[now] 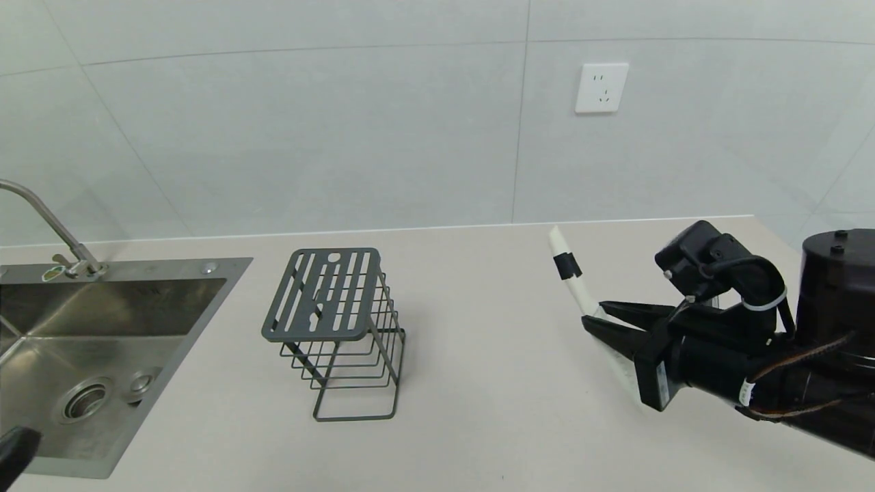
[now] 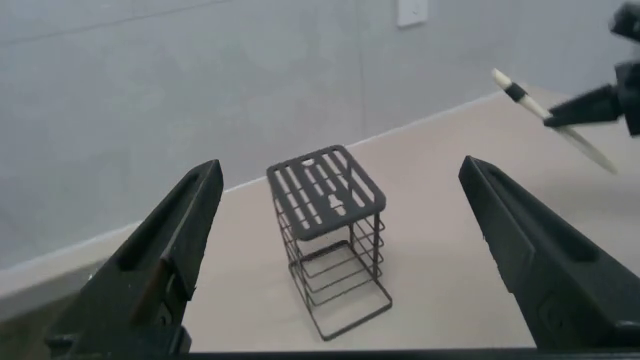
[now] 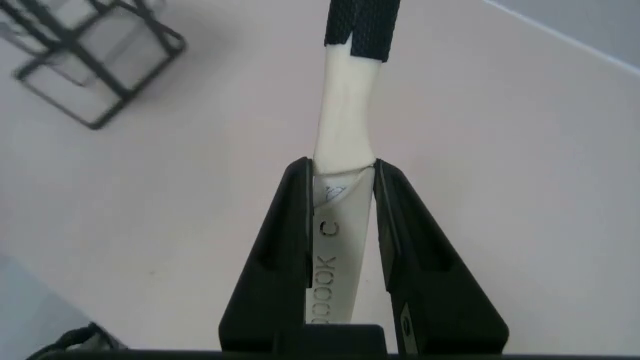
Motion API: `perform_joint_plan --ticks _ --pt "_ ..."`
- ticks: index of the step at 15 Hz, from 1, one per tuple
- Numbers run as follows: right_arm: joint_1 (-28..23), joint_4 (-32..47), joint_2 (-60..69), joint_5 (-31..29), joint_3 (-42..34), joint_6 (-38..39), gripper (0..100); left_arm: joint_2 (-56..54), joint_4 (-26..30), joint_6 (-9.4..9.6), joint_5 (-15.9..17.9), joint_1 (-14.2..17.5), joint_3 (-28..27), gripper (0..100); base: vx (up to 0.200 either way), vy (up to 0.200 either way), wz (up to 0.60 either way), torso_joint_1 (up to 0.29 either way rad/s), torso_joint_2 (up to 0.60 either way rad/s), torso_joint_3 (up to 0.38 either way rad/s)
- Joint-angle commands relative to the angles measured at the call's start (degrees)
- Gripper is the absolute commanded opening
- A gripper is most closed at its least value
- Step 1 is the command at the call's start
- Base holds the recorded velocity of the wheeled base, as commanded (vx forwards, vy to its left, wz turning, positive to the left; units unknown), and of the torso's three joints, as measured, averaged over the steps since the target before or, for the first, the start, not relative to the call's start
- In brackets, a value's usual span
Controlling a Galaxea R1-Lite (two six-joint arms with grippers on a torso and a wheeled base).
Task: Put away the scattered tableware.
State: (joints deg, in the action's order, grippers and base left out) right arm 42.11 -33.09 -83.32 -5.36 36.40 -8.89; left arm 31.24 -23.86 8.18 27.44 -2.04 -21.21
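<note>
A white knife (image 1: pixel 567 270) with a black band on its handle is held in my right gripper (image 1: pixel 593 314), which is shut on its blade at the right side of the counter. The handle points away and up, clear of the counter. From the right wrist the knife (image 3: pixel 350 110) runs out from between the closed fingers of the right gripper (image 3: pixel 340 172). A dark wire rack (image 1: pixel 335 328) with a slotted top stands mid-counter, left of the knife. My left gripper (image 2: pixel 338 165) hangs open, facing the rack (image 2: pixel 330 230) from a distance, with the knife (image 2: pixel 545 105) far off to the right.
A steel sink (image 1: pixel 41 328) with a faucet (image 1: pixel 41 212) is set into the counter at the left. A tiled wall with a socket (image 1: pixel 601 87) backs the counter. Bare counter lies between the rack and the right gripper.
</note>
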Motion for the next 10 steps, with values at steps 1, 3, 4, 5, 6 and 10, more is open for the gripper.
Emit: perform_joint_plan --ticks 1,3,4,5,6,10 --pt "1.8 -0.2 0.4 1.8 0.2 -0.4 0 10.3 -3.4 1.40 3.8 -0.3 -0.1 100 0.000 0.000 0.00 0.000 0.00 0.000" --pt "1.8 -2.4 0.1 4.4 0.1 -2.5 0 15.1 -7.7 1.40 6.0 -2.4 -0.1 100 0.000 0.000 0.00 0.000 0.00 0.000" --pt "1.8 -3.1 0.1 5.3 -0.1 -2.5 0 16.4 -9.2 1.40 6.2 -3.8 -0.1 100 0.000 0.000 0.00 0.000 0.00 0.000" --pt "1.8 -3.9 -0.1 6.7 -0.2 -3.0 0 19.6 -12.4 1.40 6.3 -8.1 -0.2 100 0.000 0.000 0.00 0.000 0.00 0.000" --pt "1.8 -4.4 0.0 7.7 -0.6 -4.5 0 22.2 -14.5 1.22 6.3 -11.6 -0.2 100 0.000 0.000 0.00 0.000 0.00 0.000" --pt "1.8 -9.8 -0.5 14.6 -6.5 -8.5 0 29.3 -19.8 1.05 8.7 -18.5 -0.6 100 0.000 0.000 0.00 0.000 0.00 0.000"
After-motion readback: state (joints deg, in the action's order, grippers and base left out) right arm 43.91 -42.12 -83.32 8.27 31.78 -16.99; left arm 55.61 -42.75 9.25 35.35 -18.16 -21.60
